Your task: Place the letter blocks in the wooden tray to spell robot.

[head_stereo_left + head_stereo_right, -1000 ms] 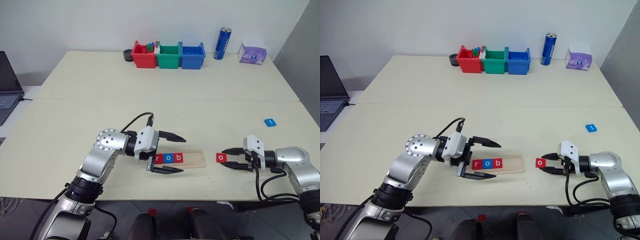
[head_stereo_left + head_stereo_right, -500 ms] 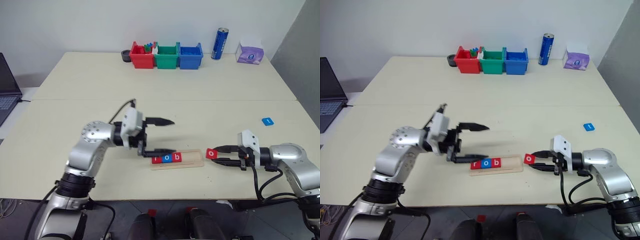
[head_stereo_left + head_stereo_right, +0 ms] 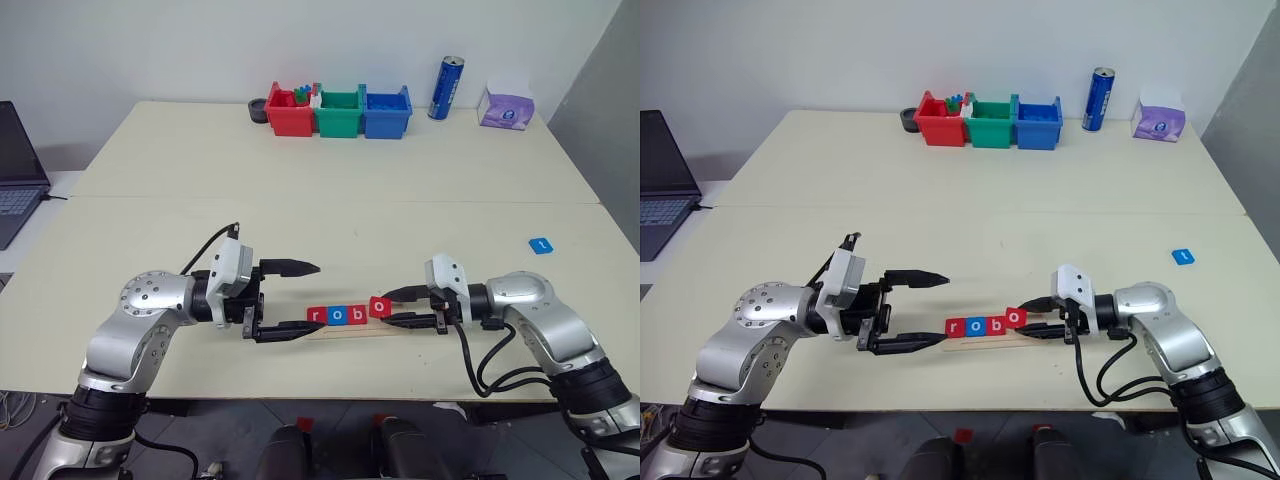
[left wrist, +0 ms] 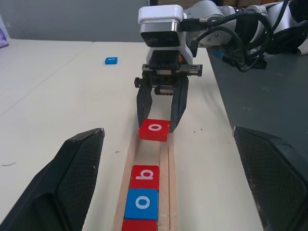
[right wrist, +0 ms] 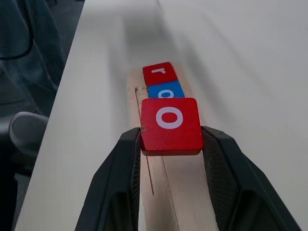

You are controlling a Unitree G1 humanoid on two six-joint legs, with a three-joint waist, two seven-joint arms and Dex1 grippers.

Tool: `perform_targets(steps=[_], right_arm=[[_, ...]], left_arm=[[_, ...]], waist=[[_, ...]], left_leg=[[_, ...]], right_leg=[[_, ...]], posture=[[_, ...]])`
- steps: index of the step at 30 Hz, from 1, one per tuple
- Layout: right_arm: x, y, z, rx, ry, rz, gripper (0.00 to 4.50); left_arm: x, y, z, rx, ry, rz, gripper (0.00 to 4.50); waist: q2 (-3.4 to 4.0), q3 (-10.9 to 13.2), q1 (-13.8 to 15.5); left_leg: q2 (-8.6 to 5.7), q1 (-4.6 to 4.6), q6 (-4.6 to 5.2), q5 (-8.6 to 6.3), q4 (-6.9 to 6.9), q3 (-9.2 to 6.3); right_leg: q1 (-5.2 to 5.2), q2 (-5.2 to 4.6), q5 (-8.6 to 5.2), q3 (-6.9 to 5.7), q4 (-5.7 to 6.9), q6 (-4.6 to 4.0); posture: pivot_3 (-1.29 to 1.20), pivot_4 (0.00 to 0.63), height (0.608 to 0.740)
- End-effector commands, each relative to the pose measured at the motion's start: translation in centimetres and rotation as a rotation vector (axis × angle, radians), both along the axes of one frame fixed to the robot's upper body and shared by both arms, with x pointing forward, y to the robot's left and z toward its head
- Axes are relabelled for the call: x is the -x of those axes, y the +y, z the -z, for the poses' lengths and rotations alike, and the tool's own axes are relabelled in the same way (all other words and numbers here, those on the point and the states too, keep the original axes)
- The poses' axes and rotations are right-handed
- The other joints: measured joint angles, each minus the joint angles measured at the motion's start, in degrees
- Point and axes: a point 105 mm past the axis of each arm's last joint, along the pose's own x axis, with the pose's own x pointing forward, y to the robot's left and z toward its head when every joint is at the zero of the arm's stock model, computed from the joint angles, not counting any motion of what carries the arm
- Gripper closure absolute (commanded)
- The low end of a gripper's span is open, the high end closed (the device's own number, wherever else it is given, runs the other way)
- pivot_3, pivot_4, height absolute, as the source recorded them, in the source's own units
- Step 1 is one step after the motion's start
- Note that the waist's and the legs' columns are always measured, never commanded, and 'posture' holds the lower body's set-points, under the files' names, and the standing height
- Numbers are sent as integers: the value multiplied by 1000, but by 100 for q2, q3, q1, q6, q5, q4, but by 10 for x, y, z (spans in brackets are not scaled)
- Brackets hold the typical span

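Black fingers of the right tool [image 3: 400,307] pinch a red "o" block [image 3: 378,306] over the wooden tray [image 4: 166,159], beside the seated "r", "o", "b" blocks [image 3: 336,315]; the left tool [image 3: 300,298] gapes wide, empty; a blue block [image 3: 540,244] lies well apart on the table [image 3: 300,200].

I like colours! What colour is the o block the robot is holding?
Red o block, white letter; clearest in the right wrist view.

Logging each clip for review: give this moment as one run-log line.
tray: r, o, b seated | right pincer: shut on red o block, above tray beside b | left pincer: open, empty | blue t block: on table, apart
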Motion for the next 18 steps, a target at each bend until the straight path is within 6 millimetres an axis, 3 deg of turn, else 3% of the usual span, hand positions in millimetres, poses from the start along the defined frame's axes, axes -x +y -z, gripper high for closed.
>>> perform_targets(steps=[1, 10, 18], right_arm=[[-2, 3, -2, 14, -33, -39, 3043], [-9, 1, 12, 56, -44, -43, 3043], [-25, 5, 10, 49, -86, -20, 3043]], left_arm=[[3, -3, -6, 6, -49, 8, 0], [2, -1, 4, -23, -50, -5, 0], [1, -1, 6, -27, -48, 1, 0]], waist=[[0, 0, -4], [0, 0, -10], [0, 0, -18]], left_leg=[[0, 1, 0, 0, 0, 0], [1, 1, 0, 0, 0, 1], [1, 2, 0, 0, 0, 2]], right_leg=[[0, 1, 0, 1, 0, 0], [0, 0, 0, 2, 1, 0], [-1, 1, 0, 2, 2, -1]], posture=[[0, 150, 740], [0, 150, 740], [0, 150, 740]])
